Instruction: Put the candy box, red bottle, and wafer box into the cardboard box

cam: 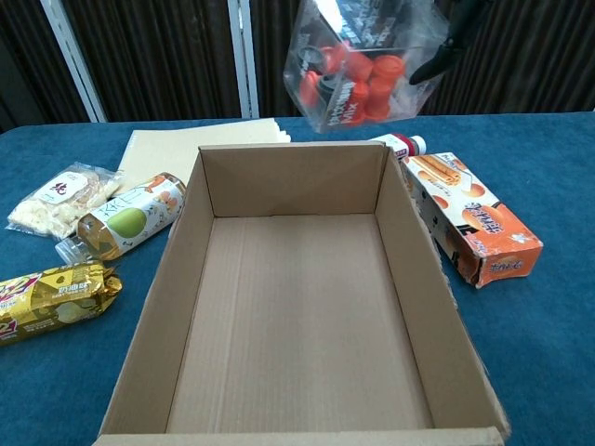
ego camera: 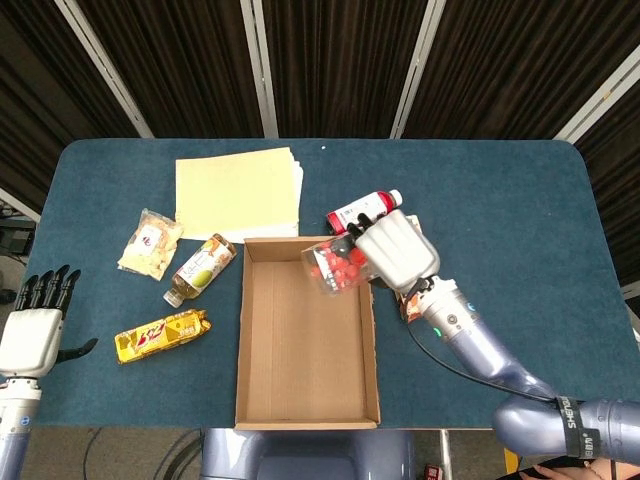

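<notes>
My right hand [ego camera: 397, 251] grips the clear candy box [ego camera: 335, 265] of red candies and holds it in the air over the far part of the open cardboard box [ego camera: 258, 402]. In the chest view the candy box [cam: 358, 67] hangs above the cardboard box's back wall [cam: 294, 178], with only the fingers [cam: 451, 46] showing. The red bottle [ego camera: 362, 211] lies just behind the cardboard box. The orange wafer box [cam: 474, 229] lies right of it, mostly hidden under my right arm in the head view. My left hand [ego camera: 38, 326] hovers with spread fingers at the table's near left edge.
Left of the cardboard box lie a green-label bottle [ego camera: 201, 268], a yellow snack pack [ego camera: 161, 335] and a clear bag of white snacks [ego camera: 150, 243]. A stack of yellow paper [ego camera: 238, 193] lies behind them. The blue table [ego camera: 500, 180] extends right.
</notes>
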Available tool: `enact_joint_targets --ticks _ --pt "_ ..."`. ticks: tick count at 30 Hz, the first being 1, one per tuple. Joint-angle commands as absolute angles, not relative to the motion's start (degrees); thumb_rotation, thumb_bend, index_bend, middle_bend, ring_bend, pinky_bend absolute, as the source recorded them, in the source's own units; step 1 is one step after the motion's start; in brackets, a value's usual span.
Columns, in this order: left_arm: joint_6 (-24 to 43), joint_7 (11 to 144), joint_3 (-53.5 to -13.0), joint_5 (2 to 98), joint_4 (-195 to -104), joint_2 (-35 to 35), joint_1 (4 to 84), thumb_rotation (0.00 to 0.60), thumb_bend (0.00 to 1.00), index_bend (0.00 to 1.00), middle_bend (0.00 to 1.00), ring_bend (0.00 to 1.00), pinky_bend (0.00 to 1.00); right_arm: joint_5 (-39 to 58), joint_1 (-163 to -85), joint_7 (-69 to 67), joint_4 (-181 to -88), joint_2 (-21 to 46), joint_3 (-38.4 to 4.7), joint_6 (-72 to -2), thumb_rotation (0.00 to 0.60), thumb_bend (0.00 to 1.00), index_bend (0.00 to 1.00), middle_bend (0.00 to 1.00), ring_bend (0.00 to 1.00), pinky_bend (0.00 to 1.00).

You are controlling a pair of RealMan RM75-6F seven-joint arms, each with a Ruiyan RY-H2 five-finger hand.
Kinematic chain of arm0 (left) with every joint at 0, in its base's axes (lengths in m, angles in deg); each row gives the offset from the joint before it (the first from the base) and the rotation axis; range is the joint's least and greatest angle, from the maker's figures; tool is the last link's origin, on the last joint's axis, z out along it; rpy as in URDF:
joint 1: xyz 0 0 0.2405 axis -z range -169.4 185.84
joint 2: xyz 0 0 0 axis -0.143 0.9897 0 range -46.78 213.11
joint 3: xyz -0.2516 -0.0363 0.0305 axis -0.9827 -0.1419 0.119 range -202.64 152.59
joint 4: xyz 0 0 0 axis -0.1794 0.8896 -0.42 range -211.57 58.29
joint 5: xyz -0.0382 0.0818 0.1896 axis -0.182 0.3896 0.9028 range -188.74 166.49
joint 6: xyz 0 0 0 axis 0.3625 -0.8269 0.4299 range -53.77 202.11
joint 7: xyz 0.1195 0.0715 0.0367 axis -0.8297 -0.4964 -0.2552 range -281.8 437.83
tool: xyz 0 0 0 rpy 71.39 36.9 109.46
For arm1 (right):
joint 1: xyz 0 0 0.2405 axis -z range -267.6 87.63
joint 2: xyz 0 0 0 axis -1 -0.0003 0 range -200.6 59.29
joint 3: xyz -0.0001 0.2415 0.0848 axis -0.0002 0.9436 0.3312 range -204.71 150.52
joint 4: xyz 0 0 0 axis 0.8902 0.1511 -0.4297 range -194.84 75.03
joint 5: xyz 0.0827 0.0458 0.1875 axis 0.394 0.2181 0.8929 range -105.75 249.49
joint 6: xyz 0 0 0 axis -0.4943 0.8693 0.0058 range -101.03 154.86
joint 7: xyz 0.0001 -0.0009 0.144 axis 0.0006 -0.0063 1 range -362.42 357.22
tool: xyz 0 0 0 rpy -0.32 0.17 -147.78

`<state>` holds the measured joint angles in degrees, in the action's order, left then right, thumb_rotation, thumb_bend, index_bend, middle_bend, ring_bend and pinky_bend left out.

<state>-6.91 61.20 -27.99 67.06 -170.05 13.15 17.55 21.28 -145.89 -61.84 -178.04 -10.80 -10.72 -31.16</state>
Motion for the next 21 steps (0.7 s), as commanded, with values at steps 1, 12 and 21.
enact_joint_targets --ticks 1,12,21 --pt "-6.88 61.34 -27.81 67.24 -170.05 13.22 17.43 0.536 0.00 0.00 0.00 0.00 0.00 28.67 -150.94 -68.22 -181.89 -6.17 -10.92 -34.78 0.600 0.30 0.73 0.50 0.62 0.77" --pt "-6.44 62.10 -26.71 68.90 -170.22 13.59 17.20 0.535 0.00 0.00 0.00 0.00 0.00 40.25 -157.45 -75.85 -181.35 4.29 -15.53 -40.38 0.600 0.03 0.00 0.00 0.05 0.30" --pt "-6.46 63.01 -26.82 69.11 -170.13 13.92 17.05 0.534 0.00 0.00 0.00 0.00 0.00 44.91 -159.91 -77.81 -182.61 3.35 -15.80 -45.37 0.600 0.00 0.00 0.00 0.00 0.12"
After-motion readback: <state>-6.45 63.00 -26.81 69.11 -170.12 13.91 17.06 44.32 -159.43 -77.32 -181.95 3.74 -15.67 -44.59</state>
